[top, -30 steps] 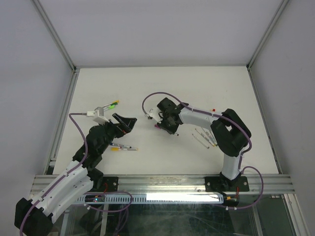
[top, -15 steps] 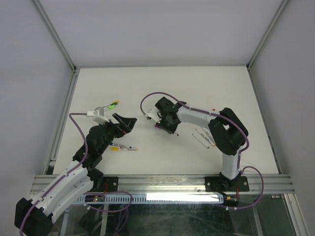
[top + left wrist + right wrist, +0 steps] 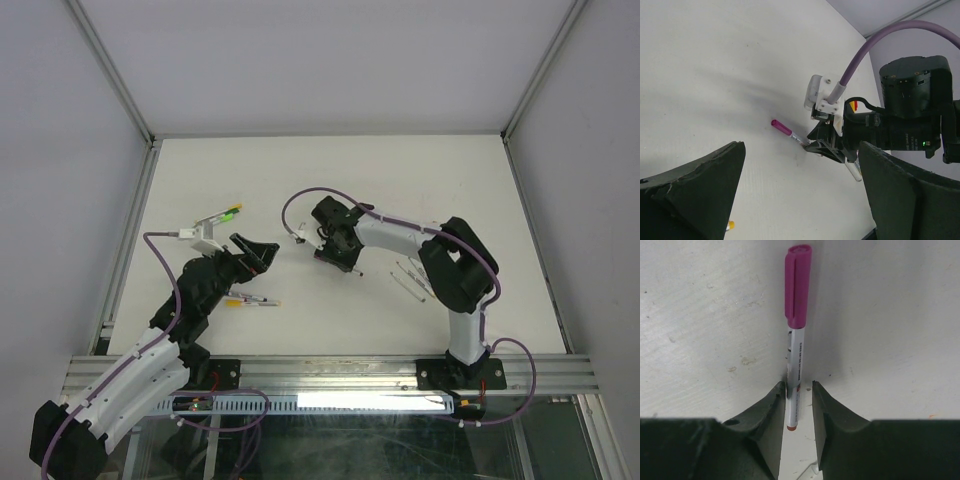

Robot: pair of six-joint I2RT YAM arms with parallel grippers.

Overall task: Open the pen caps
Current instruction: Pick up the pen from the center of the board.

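Nearest the bases, two pens (image 3: pixel 252 300) lie on the table (image 3: pixel 420 170) beside the left arm, and a loose group of pens (image 3: pixel 410 276) lies beside the right arm. Further out, the left gripper (image 3: pixel 258 247) has its fingers fully spread and grips nothing. Opposite it, the right gripper (image 3: pixel 798 390) has its fingers slightly apart on either side of one pen barrel (image 3: pixel 795 355), with a gap on one side. The magenta cap (image 3: pixel 797 285) is fitted on this pen. Farthest out, green-tipped pens (image 3: pixel 228 212) lie on the table.

White table (image 3: pixel 420 175); pale grey walls (image 3: pixel 320 60); aluminium rail (image 3: pixel 330 372) at near edge.
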